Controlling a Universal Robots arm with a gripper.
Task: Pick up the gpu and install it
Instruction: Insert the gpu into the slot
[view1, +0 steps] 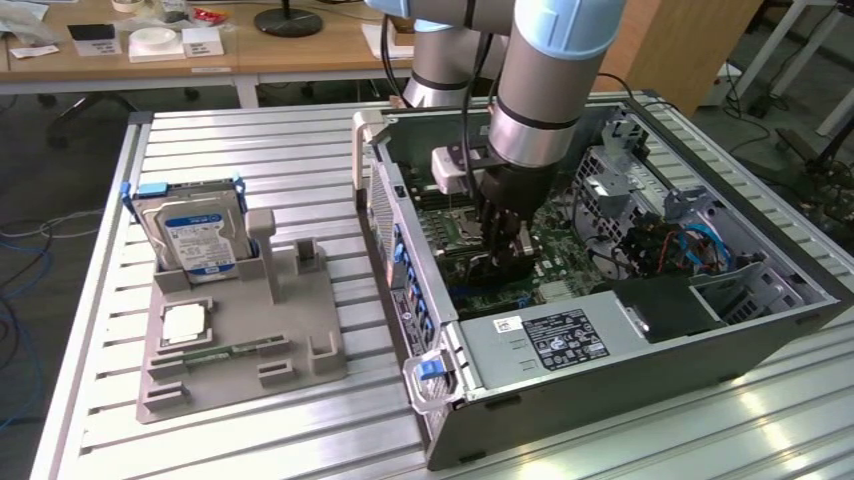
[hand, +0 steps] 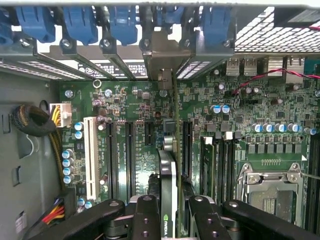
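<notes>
The fingers (hand: 150, 220) pinch the gpu (hand: 170, 200) on edge, held inside the open computer case (view1: 601, 350) just above the motherboard (hand: 130, 105) slots; pickup is done, seating not yet visibly finished.

The computer case (view1: 601, 330) lies on the table (view1: 200, 440), at the exterior view's right of the parts tray (view1: 240, 350).

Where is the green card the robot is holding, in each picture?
Exterior view: the gpu sits between the tool tips, inside the open computer case, over the green main board.
Wrist view: the gpu stands edge-on between the tool fingers.
Shared landmark: the main board.
</notes>
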